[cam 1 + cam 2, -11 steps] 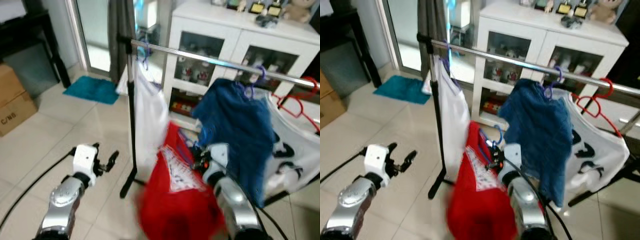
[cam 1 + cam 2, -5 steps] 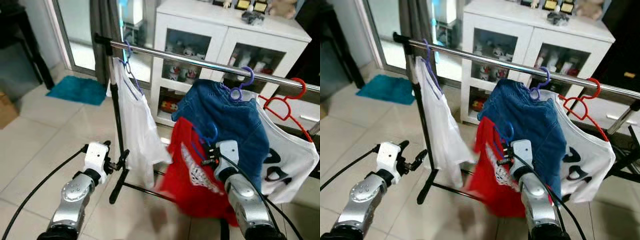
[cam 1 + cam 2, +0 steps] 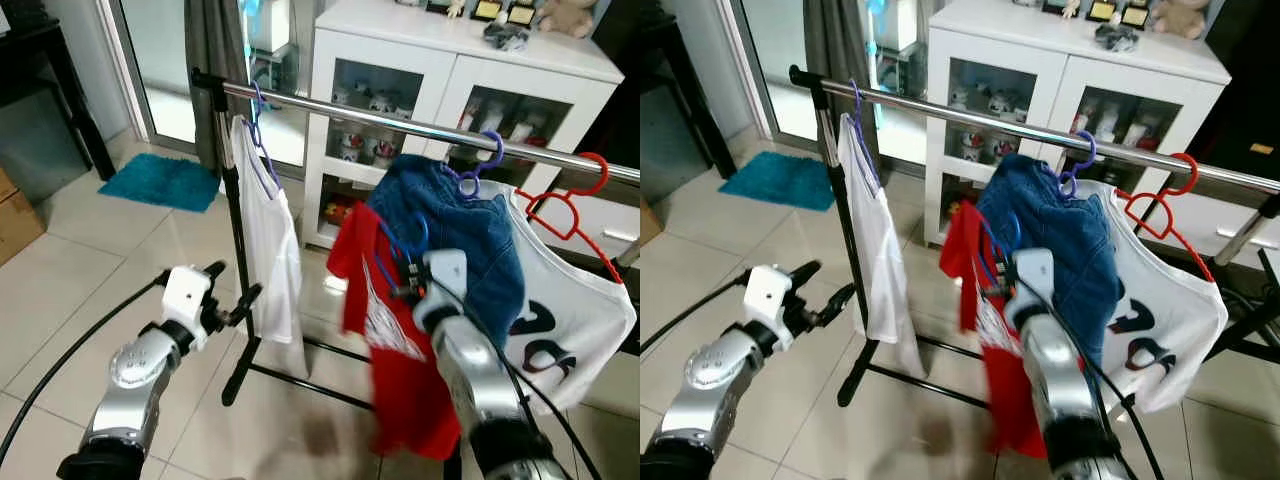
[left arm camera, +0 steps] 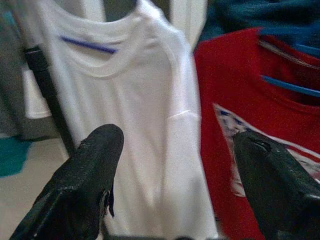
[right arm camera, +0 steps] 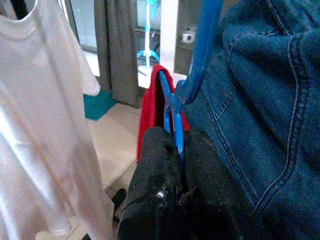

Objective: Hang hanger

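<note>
Right gripper (image 5: 176, 150) pinches thin blue plastic hanger (image 5: 172, 107) bearing red shirt (image 3: 385, 330) below steel rail (image 3: 400, 125); left gripper (image 4: 172, 170) spread wide.

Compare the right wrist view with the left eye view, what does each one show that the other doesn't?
Right wrist view alone: the right claw shut on the blue hanger, close up, with denim stitching beside it. Left eye view alone: the steel rail, the white cabinet, the red hanger and the open left claw. Both show the red shirt, white shirt and denim jacket.
</note>
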Robot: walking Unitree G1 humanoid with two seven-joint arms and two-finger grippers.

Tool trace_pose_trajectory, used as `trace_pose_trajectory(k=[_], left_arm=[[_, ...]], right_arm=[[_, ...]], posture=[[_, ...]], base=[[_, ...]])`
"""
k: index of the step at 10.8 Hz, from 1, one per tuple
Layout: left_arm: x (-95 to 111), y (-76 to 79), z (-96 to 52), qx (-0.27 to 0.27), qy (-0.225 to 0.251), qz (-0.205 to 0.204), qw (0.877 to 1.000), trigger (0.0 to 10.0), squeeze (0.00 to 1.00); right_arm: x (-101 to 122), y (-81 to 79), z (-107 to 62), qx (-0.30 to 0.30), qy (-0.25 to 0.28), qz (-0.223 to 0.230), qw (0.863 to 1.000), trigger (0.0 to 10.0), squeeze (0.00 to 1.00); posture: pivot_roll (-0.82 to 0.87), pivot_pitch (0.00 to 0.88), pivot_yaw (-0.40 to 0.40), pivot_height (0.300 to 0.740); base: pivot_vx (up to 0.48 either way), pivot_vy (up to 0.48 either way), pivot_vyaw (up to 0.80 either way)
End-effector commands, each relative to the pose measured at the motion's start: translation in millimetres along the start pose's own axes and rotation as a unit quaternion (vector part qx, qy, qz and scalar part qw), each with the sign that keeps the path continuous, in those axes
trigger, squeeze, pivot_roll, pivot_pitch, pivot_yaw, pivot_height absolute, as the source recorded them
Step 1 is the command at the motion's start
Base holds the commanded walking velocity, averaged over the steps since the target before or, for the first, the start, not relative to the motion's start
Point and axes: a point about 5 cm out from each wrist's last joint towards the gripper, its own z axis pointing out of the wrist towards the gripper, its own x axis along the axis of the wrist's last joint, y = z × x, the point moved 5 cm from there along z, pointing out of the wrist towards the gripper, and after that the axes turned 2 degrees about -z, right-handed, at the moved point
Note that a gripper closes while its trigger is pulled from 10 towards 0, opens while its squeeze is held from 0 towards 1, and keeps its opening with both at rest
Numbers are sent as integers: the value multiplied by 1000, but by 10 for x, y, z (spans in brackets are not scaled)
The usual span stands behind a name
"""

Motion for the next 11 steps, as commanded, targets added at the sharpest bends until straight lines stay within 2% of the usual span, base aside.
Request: trace_pose_trajectory(k=[1, 3, 5, 6, 9, 11], left_arm=[[101, 88, 51, -30, 7, 8, 999, 10000, 0], [334, 244, 82, -92, 27, -5, 995, 10000, 0], [457, 271, 83, -110, 34, -8, 993, 10000, 0], [555, 271, 73, -116, 41, 0, 992, 10000, 0], [694, 267, 32, -124, 46, 5, 991, 10000, 0], [708, 248, -10, -125, 40, 10, 991, 10000, 0]], right_arm=[[217, 19, 98, -7, 21, -10, 1000, 10000, 0], [616, -28, 339, -4, 49, -22, 999, 10000, 0], [916, -51, 497, -8, 66, -27, 997, 10000, 0], [1070, -120, 593, 7, 70, -29, 997, 10000, 0], [1149, -300, 783, 27, 28, -68, 997, 10000, 0], [1193, -295, 868, 9, 1, -67, 998, 10000, 0]], posture=[[41, 0, -58, 740], [46, 0, -51, 740], [46, 0, -51, 740], [49, 0, -55, 740], [64, 0, -61, 740], [73, 0, -61, 740]], base=[[0, 0, 0], [0, 0, 0], [0, 0, 0], [0, 0, 0], [0, 0, 0], [0, 0, 0]])
